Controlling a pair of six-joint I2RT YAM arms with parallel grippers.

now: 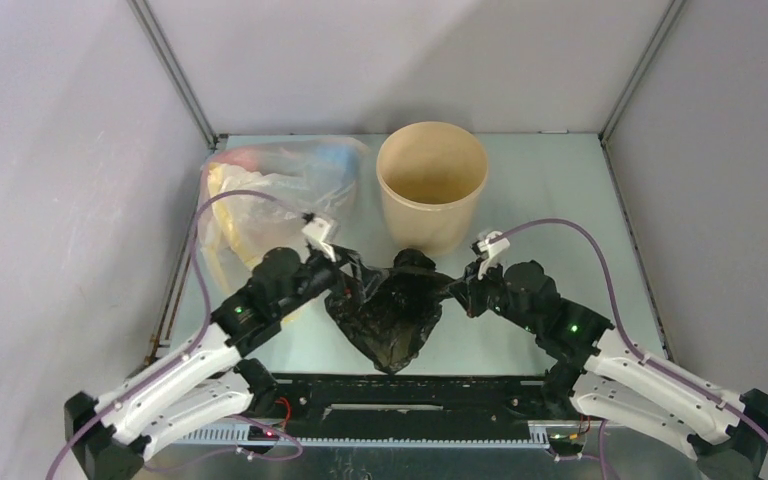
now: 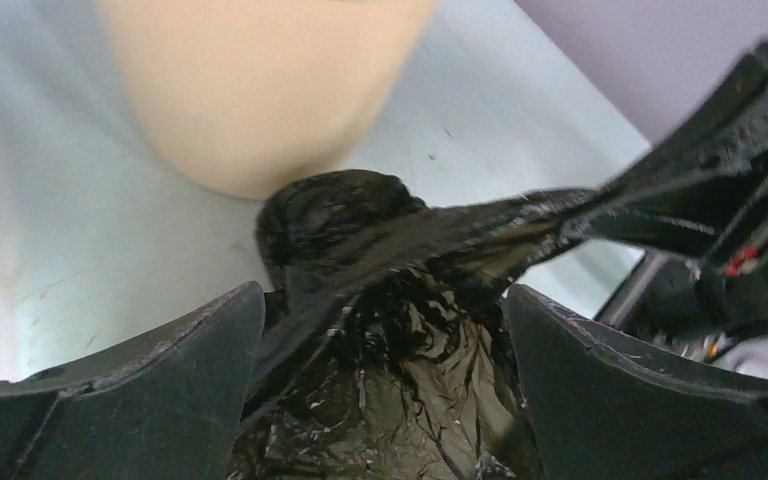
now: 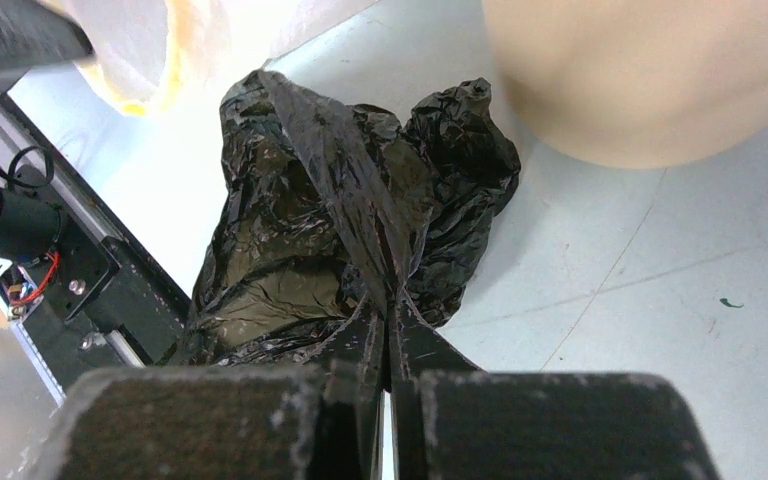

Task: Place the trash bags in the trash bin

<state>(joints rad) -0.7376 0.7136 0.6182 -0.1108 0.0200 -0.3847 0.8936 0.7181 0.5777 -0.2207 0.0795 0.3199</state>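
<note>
The black trash bag (image 1: 390, 315) lies crumpled on the table, just in front of the tan trash bin (image 1: 432, 185). My right gripper (image 1: 457, 290) is at the bag's right edge. In the right wrist view it (image 3: 390, 330) is shut on a fold of the bag (image 3: 320, 220), which stretches up from the jaws. My left gripper (image 1: 345, 280) is at the bag's left edge. In the left wrist view it (image 2: 385, 400) is open, its jaws wide apart with the bag (image 2: 400, 360) bunched between them. A taut strip of bag runs to the right gripper (image 2: 680, 190). The bin (image 2: 260, 90) stands just beyond.
A translucent clear bag (image 1: 260, 190) with yellow, red and blue tints lies at the back left, beside the bin and behind my left arm. Grey walls close off the table on three sides. A black rail (image 1: 410, 395) runs along the near edge.
</note>
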